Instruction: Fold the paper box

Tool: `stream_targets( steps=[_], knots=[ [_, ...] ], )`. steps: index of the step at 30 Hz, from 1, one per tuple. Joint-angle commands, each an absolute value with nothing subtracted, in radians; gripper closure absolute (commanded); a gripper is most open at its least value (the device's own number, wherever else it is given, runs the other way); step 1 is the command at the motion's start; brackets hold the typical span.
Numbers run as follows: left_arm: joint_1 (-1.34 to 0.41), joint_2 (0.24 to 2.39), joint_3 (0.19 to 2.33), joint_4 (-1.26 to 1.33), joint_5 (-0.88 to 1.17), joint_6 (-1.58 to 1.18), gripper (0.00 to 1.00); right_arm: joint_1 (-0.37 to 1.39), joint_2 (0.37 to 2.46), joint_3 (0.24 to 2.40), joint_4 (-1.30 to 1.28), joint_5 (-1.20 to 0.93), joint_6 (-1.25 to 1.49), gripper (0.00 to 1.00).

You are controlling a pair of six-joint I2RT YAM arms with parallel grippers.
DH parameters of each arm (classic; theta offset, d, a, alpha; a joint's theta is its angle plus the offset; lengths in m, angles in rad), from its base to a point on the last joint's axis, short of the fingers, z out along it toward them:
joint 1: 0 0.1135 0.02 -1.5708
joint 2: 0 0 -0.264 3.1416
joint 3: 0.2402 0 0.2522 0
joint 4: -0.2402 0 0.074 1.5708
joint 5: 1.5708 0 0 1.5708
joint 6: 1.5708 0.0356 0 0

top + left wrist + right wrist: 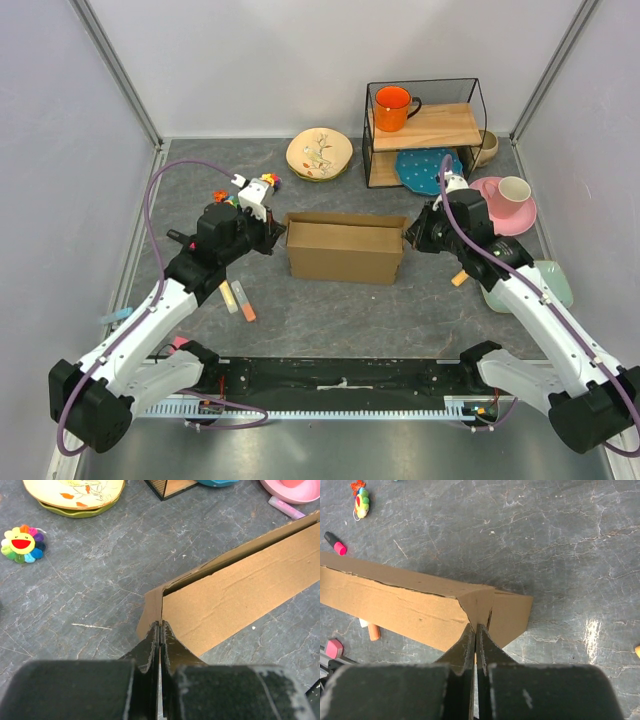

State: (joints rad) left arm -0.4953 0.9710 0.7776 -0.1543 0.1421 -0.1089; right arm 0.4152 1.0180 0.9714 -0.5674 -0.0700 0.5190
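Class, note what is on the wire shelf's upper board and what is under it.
An orange mug stands on the upper board; a blue plate lies beneath, its back hidden by the board.

Along the tabletop's far edge I've got a floral plate (318, 152), then a wire-framed wooden shelf (455, 125) toward the right corner: orange mug (393, 107) on top, blue plate (425, 168) below. Pink plate (520, 218) with a cream cup (514, 190) by the right edge.

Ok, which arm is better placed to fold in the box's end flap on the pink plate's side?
Right, probably. The right claw, shut, sits at that end of the paper box, tips at the end flap. The left claw, also shut, is at the opposite end.
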Motion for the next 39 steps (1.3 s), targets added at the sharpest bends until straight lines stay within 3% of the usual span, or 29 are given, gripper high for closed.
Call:
stream_targets(
  steps=[1,16,22,39],
  knots=[
    [-0.506,0.973,0.828,-0.183,0.206,-0.184,0.98,0.422,1.009,0.939,-0.569,-0.052,0.502,1.0],
    [-0.506,1.052,0.96,-0.281,0.256,-0.331,0.98,0.436,1.015,0.91,-0.565,-0.006,0.451,1.0],
    [-0.506,1.046,0.917,-0.293,0.222,-0.318,0.84,0.443,1.012,0.91,-0.565,-0.006,0.448,1.0],
    [-0.506,1.016,0.853,-0.301,0.1,-0.239,0.72,0.453,1.009,0.914,-0.568,0.025,0.445,1.0]
  ],
)
